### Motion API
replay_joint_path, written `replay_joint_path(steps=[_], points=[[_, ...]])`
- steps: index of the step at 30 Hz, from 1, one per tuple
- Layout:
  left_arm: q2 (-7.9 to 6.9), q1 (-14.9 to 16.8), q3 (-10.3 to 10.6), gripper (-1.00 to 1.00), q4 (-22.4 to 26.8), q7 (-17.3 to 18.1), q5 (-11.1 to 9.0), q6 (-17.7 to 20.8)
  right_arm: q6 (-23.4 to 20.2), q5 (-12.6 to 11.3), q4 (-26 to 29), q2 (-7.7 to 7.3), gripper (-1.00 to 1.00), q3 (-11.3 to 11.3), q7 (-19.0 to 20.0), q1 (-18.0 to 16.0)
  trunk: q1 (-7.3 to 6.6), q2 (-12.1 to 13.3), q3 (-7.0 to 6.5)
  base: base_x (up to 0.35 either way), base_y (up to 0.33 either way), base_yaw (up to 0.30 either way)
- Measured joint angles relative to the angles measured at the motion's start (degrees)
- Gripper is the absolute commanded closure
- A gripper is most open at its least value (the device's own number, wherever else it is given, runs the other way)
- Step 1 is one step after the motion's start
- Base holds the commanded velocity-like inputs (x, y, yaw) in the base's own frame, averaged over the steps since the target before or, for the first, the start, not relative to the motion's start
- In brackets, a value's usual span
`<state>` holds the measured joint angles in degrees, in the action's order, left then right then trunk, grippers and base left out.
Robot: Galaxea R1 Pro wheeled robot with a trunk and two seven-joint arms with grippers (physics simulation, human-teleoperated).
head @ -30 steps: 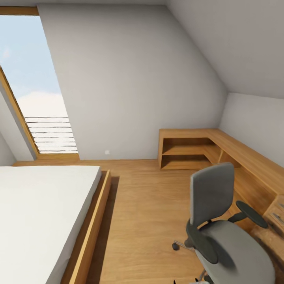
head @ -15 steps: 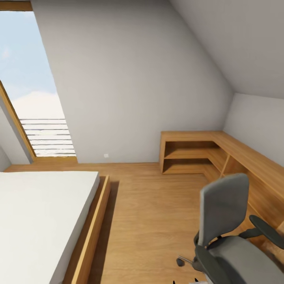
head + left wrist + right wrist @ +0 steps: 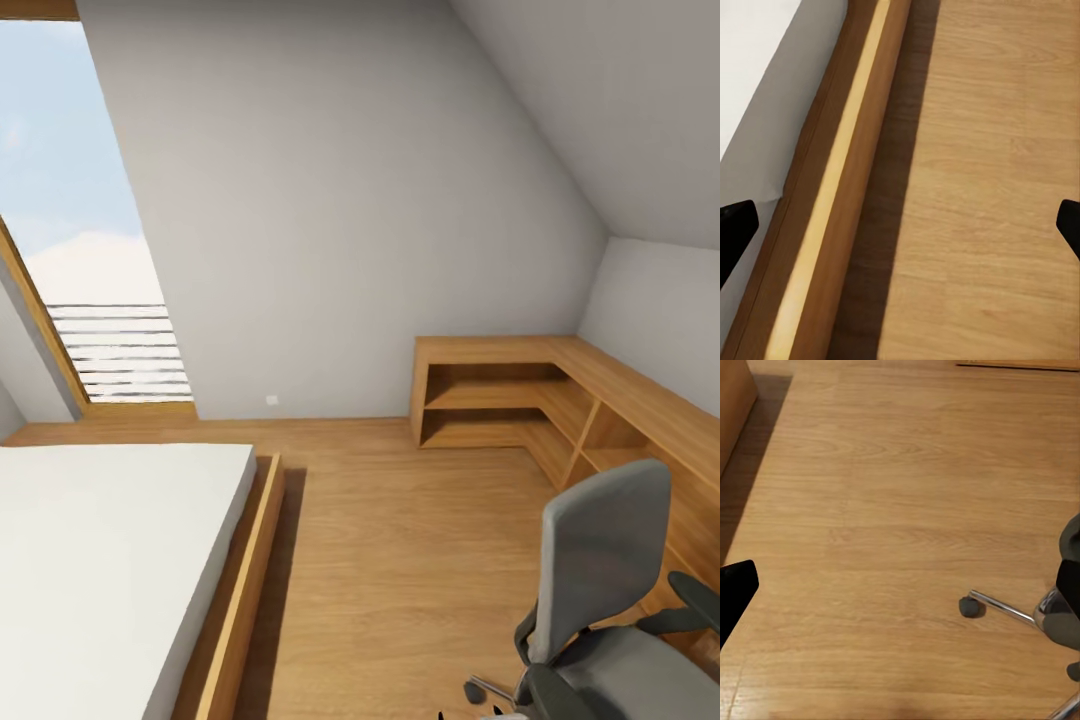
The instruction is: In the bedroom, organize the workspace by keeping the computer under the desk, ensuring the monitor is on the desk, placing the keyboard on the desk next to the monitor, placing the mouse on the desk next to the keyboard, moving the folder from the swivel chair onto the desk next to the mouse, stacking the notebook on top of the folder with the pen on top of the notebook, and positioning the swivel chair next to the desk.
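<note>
Head view: the swivel chair (image 3: 600, 610) is seen at the lower right on the wooden floor (image 3: 400, 540), grey back upright, a black armrest at the right edge, one chrome leg with a caster below the seat. It stands just beside a low wooden corner shelf unit (image 3: 520, 395) that runs along the right wall. A bed (image 3: 100, 570) with a white mattress in a wooden frame is seen at the lower left; a tall window (image 3: 70, 230) is set in the far wall, at its left end.

Left wrist view: the left gripper (image 3: 900, 229) is held over the bed frame's edge and the floor beside it; its dark fingertips are spread wide apart, nothing between them.

Right wrist view: the right gripper (image 3: 900, 585) is held over bare floor, jaws spread wide and empty. A chrome leg and black caster (image 3: 968, 606) of the chair are noted near one fingertip.
</note>
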<state>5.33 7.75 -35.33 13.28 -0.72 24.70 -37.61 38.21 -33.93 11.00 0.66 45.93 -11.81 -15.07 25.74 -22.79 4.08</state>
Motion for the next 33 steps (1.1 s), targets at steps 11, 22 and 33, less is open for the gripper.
replay_joint_path(steps=[11, 22, 33], points=[[-0.01, 0.0, 0.0, -1.00, 0.0, 0.0, 0.0, 0.0, 0.0, -0.2, 0.0, -0.09, -1.00, -0.1, 0.0, 0.0, -0.01, 0.0, 0.00, 0.076, 0.004, 0.000], [-0.01, 0.0, 0.0, -1.00, 0.0, 0.0, 0.0, 0.0, 0.0, -0.2, 0.0, -0.12, -1.00, -0.1, 0.0, 0.0, -0.03, 0.0, 0.00, 0.302, 0.000, 0.000], [-0.01, 0.0, 0.0, -1.00, 0.0, 0.0, 0.0, 0.0, 0.0, -0.2, 0.0, -0.12, -1.00, -0.1, 0.0, 0.0, -0.03, 0.0, 0.00, 0.333, 0.000, 0.000]])
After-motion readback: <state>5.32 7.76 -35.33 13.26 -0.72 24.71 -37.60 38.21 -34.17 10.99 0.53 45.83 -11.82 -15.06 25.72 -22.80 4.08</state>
